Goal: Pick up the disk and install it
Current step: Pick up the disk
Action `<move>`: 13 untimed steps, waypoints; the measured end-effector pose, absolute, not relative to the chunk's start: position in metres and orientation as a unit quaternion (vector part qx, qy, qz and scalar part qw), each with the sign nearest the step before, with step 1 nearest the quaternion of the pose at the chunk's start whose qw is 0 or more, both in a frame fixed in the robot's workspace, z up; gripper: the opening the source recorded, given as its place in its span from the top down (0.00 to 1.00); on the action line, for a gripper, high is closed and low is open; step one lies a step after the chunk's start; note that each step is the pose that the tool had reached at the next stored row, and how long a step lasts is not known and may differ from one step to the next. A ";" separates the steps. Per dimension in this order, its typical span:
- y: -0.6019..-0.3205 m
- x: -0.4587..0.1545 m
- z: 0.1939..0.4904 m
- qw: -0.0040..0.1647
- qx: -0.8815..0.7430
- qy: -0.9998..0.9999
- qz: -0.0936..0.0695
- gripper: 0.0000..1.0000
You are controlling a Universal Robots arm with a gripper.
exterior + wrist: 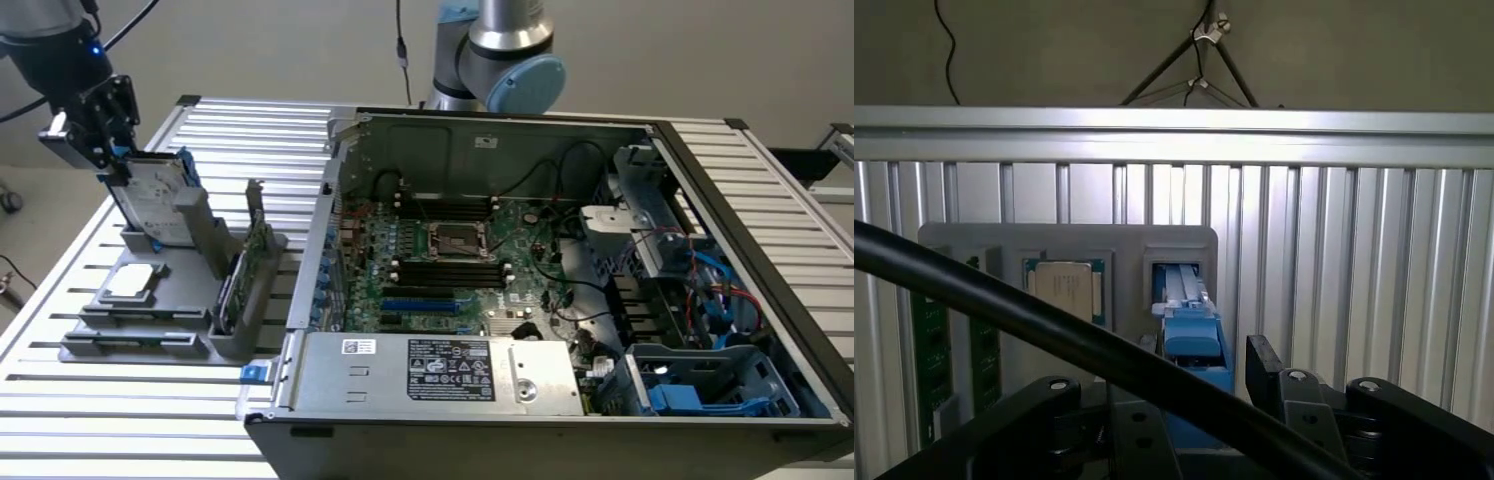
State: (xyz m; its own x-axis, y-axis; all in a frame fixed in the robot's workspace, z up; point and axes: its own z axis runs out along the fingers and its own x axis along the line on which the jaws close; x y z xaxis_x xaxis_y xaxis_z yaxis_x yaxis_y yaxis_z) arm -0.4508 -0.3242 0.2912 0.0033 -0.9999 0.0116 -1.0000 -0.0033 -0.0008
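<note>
Disk [150,195] stands on edge in its slot in the grey holder [174,340]. The holder sits on the tabletop [80,420] at the exterior view's left, close beside the open case [331,200]. Pincer [115,165] is over the disk's top edge with its jaws apart, one on each side of the blue rail. It is not clamped on the disk yet.

Risks:
- Off-centre grip, or a hold on rail plastic only: disk could tilt or slip on lift.
- Pull out of line with the slot: rails could bind and drag the holder up.
- Black cable [1054,335] crosses close to the jaws in the wrist view. It could snag, and it masks alignment.
- Chip [134,282] and green card [230,285] share the holder, just beside the disk. A jolt could disturb them.

Room: open air above the holder, so straight up looks free. The case wall stands between holder and interior. Inside is crowded with board and wires, so clearance there looks tight.
</note>
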 end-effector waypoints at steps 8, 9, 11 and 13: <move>-0.324 -0.451 0.289 0.004 0.707 -0.707 0.004 0.52; -0.323 -0.451 0.289 0.004 0.706 -0.708 0.004 0.52; -0.323 -0.451 0.289 0.004 0.706 -0.708 0.004 0.52; -0.323 -0.451 0.289 0.004 0.706 -0.708 0.004 0.52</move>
State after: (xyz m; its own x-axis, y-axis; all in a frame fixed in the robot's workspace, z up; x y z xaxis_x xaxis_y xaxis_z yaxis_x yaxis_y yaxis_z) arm -0.4510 -0.3232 0.2889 -0.0035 -0.9999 0.0116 -1.0000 0.0035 -0.0008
